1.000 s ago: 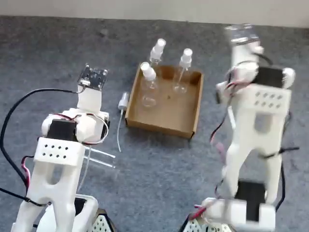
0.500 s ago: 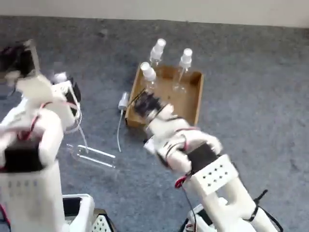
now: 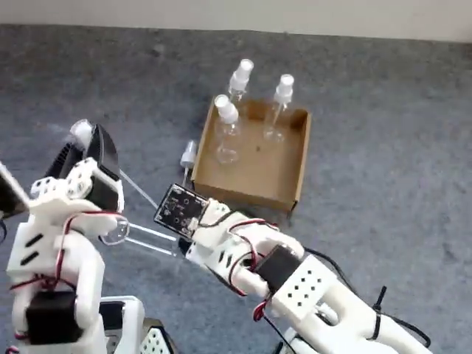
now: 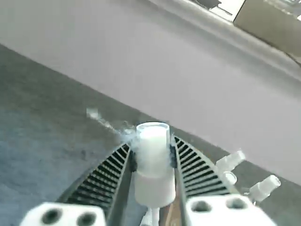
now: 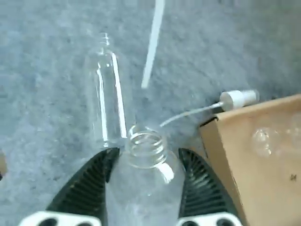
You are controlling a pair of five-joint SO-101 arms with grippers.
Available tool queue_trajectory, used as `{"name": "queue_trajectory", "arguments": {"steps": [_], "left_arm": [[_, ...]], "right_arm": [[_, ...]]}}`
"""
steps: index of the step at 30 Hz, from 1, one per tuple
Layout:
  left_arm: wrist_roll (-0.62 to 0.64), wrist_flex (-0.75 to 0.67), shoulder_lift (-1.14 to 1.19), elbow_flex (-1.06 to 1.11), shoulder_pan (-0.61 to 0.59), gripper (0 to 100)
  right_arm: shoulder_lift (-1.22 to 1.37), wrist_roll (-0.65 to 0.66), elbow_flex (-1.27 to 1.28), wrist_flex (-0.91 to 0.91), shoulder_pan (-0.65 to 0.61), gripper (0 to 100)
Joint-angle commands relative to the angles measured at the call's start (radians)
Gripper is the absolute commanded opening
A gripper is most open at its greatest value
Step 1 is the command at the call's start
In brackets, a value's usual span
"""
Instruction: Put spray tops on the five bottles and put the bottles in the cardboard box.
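Note:
My left gripper (image 4: pixel 153 146) is shut on a white spray top (image 4: pixel 151 162). In the high view that spray top (image 3: pixel 81 133) is held up at the left, its thin tube slanting down to the right. My right gripper (image 5: pixel 146 153) is shut on a clear bottle (image 5: pixel 145 165) with an open neck, low in front of the cardboard box (image 3: pixel 284 193). A second clear bottle (image 3: pixel 144 236) lies on the carpet beside it. Two capped bottles (image 3: pixel 227 131) (image 3: pixel 278 107) stand in the box; a third capped bottle (image 3: pixel 239 80) stands in it too, toward the back.
A loose spray top (image 3: pixel 188 155) with its tube lies on the carpet against the box's left wall, also seen as the loose spray top (image 5: pixel 237 99). Grey carpet stretches open to the right of the box. A pale wall runs along the far edge.
The right arm swung from the right side across to the front left of the box and now holds a bottle. The left arm rose and pulled back left with the spray top.

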Motion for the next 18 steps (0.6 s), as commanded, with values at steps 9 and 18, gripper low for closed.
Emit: {"name": "queue_trajectory", "arguments": {"steps": [9, 18], "left_arm": [[0.026, 0.002, -0.081, 0.01, 0.125, 1], [0.023, 0.026, -0.085, 0.081, 0.165, 1]], "right_arm": [[-0.028, 0.014, 0.022, -0.047, -0.008, 0.5], [-0.03, 0.014, 0.022, -0.047, -0.007, 0.5]]}}
